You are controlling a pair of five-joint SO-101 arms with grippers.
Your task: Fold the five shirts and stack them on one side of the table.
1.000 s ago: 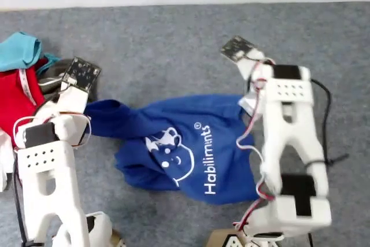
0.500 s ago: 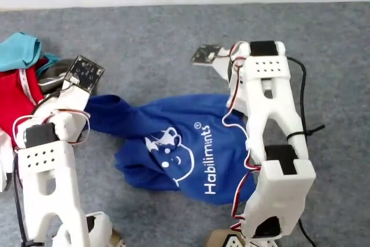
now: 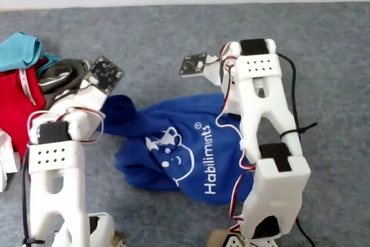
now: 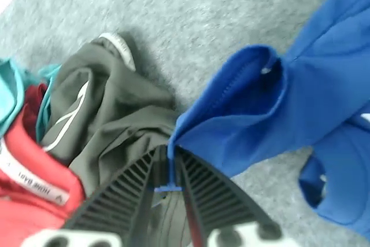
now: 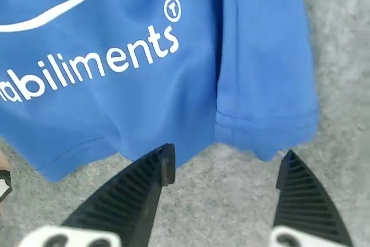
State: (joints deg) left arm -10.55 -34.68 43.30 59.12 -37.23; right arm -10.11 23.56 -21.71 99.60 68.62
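- Lying crumpled mid-table, the blue shirt (image 3: 185,148) bears a white cartoon face and a line of white lettering ending in a small ringed mark.
- The left gripper (image 4: 169,169) is clamped tight on the edge of its sleeve (image 4: 254,102).
- The right gripper (image 5: 222,169) is spread wide and holds nothing, just over the hem (image 5: 254,125) where it meets the grey table (image 3: 144,33).
- Beside the sleeve, at the table's left edge, lie an olive shirt (image 3: 60,76), a red shirt (image 3: 14,102) and a teal shirt (image 3: 20,50).
- The red shirt has a white neck label (image 4: 29,180) with small print.
- Since half a second ago the left gripper has swung toward the middle, drawing the sleeve in. The right gripper has shifted slightly left.
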